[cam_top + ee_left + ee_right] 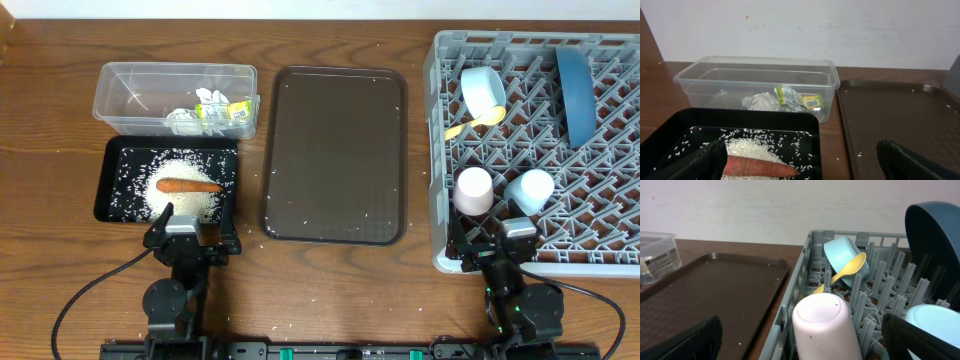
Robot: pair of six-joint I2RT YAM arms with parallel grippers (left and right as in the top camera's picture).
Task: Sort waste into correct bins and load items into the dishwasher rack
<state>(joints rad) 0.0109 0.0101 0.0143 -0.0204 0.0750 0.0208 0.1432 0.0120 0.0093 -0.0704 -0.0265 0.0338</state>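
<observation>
The clear tub [175,90] holds white paper scraps [183,122] and a yellow-green wrapper [225,108]. The black tray [104,185] holds a rice pile [190,200] with the carrot [188,185] on it. My left gripper [190,232] is open and empty at the tray's near edge; its wrist view shows the carrot [760,166] between the fingers [800,165]. The grey rack [440,150] holds the light blue bowl [482,90], yellow spoon [475,125], dark blue plate [573,95], upturned pink cup [474,190] and light blue cup [528,190]. My right gripper [498,238] is open just before the pink cup [825,325].
The dark brown serving tray [335,155] lies between the bins and the rack with a few rice grains on it. Loose grains also lie on the table around it. Both arm bases stand at the table's front edge.
</observation>
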